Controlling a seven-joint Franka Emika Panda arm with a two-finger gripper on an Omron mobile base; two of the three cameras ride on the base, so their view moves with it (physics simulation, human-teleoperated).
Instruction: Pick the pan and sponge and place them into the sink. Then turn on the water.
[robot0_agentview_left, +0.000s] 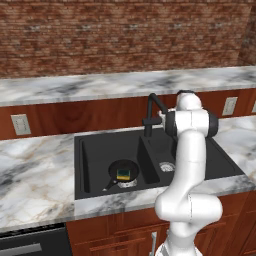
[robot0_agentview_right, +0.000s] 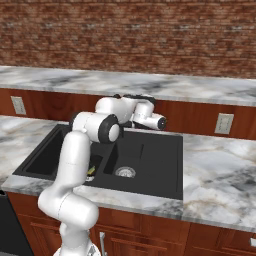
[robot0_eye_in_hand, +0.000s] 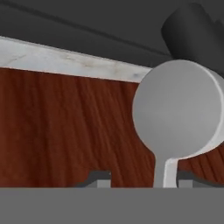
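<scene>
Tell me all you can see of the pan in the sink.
The pan is small, round and black, matte like the sink it lies in. It sits flat and upright on the floor of the left basin, toward the front, partly over the silver drain. Its thin handle points to the front left. The sponge, yellow with a dark green layer, lies inside it. Nothing else touches it.
</scene>
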